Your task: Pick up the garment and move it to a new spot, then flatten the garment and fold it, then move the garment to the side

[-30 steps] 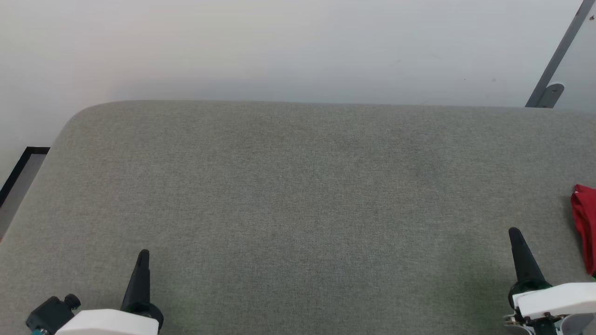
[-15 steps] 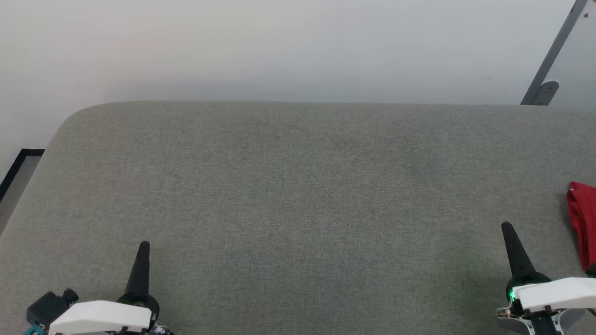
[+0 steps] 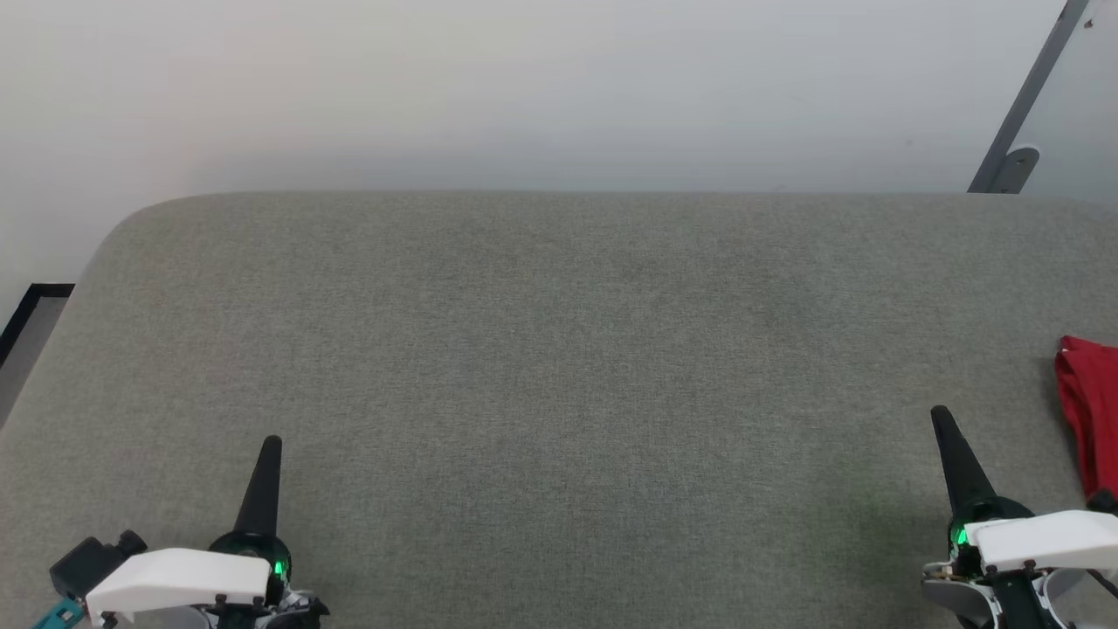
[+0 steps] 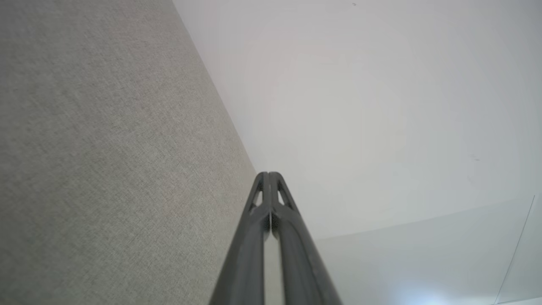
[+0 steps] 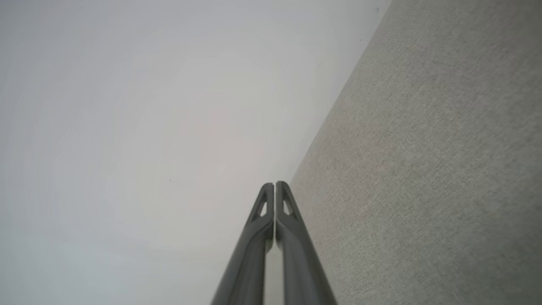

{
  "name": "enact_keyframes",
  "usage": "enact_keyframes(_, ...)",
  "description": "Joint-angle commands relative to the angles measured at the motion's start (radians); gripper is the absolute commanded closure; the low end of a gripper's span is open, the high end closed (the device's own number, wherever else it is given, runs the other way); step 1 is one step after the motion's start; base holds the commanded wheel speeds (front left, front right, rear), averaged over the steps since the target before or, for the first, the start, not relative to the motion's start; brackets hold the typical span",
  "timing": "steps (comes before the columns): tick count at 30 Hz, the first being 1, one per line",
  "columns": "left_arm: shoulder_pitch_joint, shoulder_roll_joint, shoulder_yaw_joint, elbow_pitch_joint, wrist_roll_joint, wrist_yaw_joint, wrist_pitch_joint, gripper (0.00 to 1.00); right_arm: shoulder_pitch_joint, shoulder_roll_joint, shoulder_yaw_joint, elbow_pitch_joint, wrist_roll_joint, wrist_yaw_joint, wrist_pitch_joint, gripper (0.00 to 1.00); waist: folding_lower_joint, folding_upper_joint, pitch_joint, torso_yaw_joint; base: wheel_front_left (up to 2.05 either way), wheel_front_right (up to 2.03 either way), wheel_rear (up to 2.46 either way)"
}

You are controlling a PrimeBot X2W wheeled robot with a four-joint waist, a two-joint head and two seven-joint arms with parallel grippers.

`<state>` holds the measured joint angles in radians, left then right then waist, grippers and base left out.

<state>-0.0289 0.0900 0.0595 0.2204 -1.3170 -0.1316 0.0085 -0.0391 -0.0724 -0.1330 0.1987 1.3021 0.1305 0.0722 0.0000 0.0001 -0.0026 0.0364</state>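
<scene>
Underneath both claws, a wide grey woven-fabric surface (image 3: 559, 349). The crumpled red cloth garment (image 3: 1087, 411) lies near the right gripper (image 3: 940, 412), on its outer side, apart from it. Right gripper and left gripper (image 3: 272, 442): fingers pressed together, holding nothing.

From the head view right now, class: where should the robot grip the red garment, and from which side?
Probably the bunched red edge of the garment facing the right gripper, coming from its left in the head view: the rest runs off the picture's right border, and that gripper, now shut, is nearest.
</scene>
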Motion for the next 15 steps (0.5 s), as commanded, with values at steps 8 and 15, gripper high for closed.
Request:
enact_keyframes(8,-0.035,-0.006,0.012,0.003,-0.078,0.001,0.021,1.00,-0.032,0.005,0.005,0.008,0.077,0.000,0.014,1.00,0.0000,-0.0001,0.001,-0.007,0.00,0.00,0.00)
enact_keyframes(15,-0.046,-0.009,0.018,0.007,-0.129,0.001,0.038,1.00,-0.040,0.009,0.009,0.017,0.129,0.000,0.020,1.00,0.0000,-0.0001,0.002,-0.012,0.00,0.00,0.00)
